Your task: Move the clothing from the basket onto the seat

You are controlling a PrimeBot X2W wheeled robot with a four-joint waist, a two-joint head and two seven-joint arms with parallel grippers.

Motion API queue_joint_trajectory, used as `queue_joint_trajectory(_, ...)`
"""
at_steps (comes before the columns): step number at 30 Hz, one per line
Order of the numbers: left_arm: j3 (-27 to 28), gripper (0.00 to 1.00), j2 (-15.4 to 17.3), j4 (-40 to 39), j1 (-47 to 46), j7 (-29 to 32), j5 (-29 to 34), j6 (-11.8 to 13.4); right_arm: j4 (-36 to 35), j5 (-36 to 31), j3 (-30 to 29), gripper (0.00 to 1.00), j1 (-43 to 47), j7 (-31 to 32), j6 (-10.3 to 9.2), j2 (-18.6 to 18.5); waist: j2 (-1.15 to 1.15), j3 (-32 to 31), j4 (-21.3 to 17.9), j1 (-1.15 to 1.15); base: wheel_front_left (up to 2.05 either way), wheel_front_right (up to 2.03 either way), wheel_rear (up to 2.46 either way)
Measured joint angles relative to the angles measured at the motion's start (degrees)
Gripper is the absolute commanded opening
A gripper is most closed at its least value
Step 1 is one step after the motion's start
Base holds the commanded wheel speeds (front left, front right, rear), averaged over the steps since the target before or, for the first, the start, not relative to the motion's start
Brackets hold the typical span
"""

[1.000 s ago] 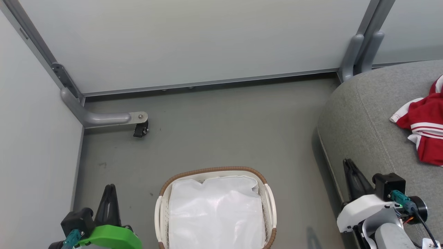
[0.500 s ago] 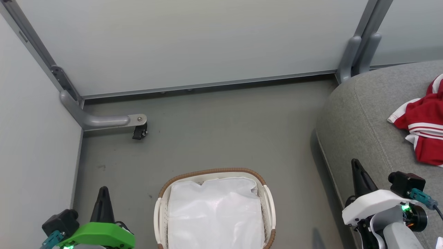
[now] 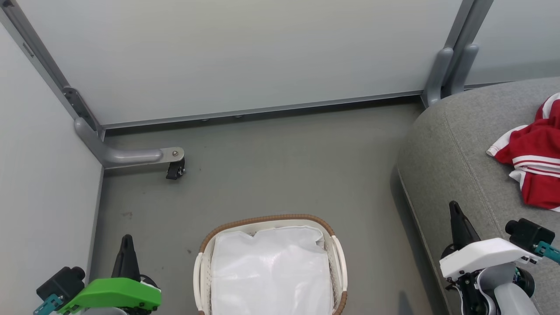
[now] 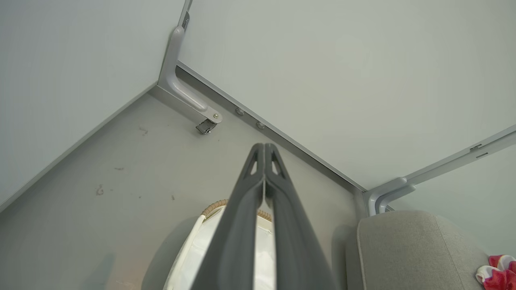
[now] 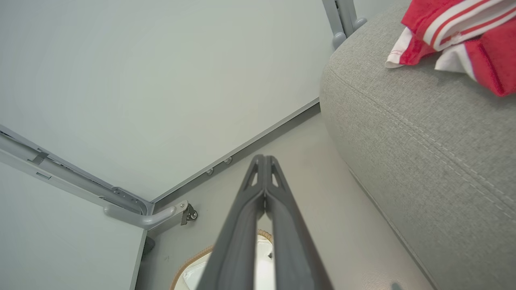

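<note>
Closed and empty, the left pincer (image 3: pixel 127 238) and right pincer (image 3: pixel 453 204) rest (work likely done): clothing (image 3: pixel 536 175) lies on the seat (image 3: pixel 442 153) beyond the right one, basket (image 3: pixel 267 217) between them.

The left gripper (image 4: pixel 264 150), closed tight, is pointing over a grey floor (image 4: pixel 133 161) toward pale wall panels (image 4: pixel 322 60). The basket (image 4: pixel 213 208) (woven rim peeking out) is sitting beneath it; red clothing (image 4: pixel 498 274) is lying on the seat (image 4: pixel 403 245).
</note>
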Motion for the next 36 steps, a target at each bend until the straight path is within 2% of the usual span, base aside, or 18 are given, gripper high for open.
queue_joint_trajectory(13,1.01,0.00,0.01,-1.42,-0.36,2.99,-10.15,-0.40,-1.72,11.69,-0.40,0.00,0.31,2.89,0.00,-0.08,0.00,-0.46,-0.35,0.00,0.00,0.00,0.00)
queue_joint_trajectory(36,2.22,0.00,0.03,-3.24,-1.31,7.01,-24.32,-1.09,-4.10,27.75,-0.93,0.00,1.15,6.78,0.00,-0.21,0.00,-1.24,-0.94,0.00,0.00,0.00,0.00)
